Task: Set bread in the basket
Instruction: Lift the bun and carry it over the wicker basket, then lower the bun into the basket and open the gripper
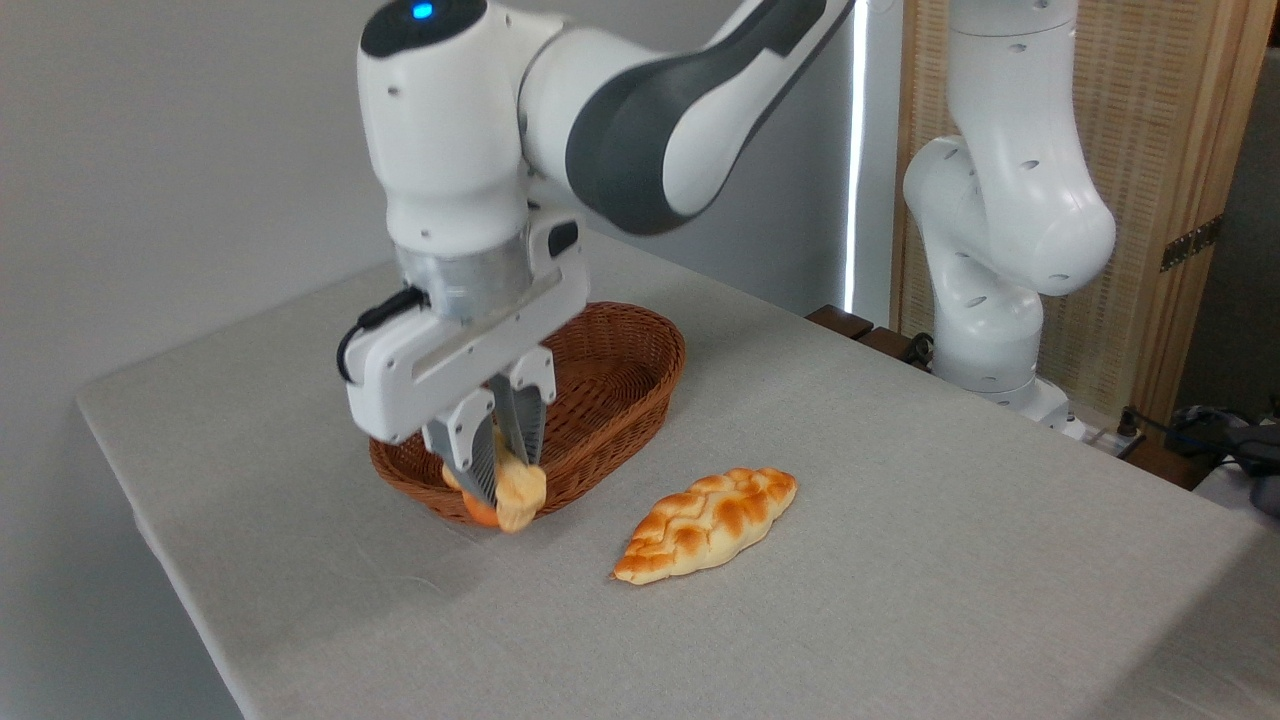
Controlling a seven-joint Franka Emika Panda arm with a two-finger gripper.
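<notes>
Nearest me on the grey tablecloth (900, 560) lies a braided glossy loaf (706, 523), untouched. Just behind it to the left, my gripper (503, 462) pinches the small pale bun (518, 495) between its fingers, holding it in front of the near rim of the wicker basket (610, 385). Behind, the white arm base (990, 330) stands at the table's far edge.

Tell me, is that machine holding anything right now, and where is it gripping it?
Yes. The end effector pinches the small pale bun across its upper middle, in front of the basket's near rim.
</notes>
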